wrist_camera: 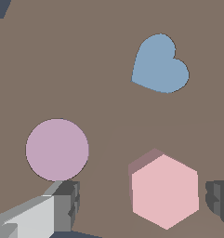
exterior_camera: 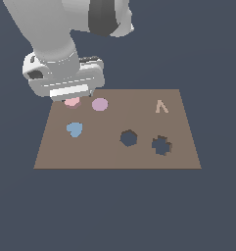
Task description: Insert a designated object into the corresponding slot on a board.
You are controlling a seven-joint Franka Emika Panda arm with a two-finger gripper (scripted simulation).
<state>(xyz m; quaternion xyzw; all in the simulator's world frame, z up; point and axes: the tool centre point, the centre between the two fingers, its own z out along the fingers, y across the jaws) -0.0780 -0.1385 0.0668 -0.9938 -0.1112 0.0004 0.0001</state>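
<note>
Open pincer [wrist_camera: 143,204] straddles the pink hexagon [wrist_camera: 165,190] on the board [exterior_camera: 114,157], not gripping. Hexagon slot [exterior_camera: 129,138] remains empty; grasping and insertion remain.

Hexagon piece [wrist_camera: 165,191] between fingers [wrist_camera: 62,204]

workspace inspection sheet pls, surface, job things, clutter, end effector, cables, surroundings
surface: brown board lying flat on a plain dark ground.
job's things: pink hexagon piece lies flat on the board, between the end effector's fingers, not lifted; hexagon hole is empty, toward the exterior view's right.
clutter: lilac disc and blue heart on the board, both apart from the hexagon piece; jagged hole beside the hexagon hole; small pale mark near the far right corner.
end effector: end effector low over the hexagon piece, fingers open, a gap on each side.
cables: nothing seen.
surroundings: nothing seen besides the dark ground.
</note>
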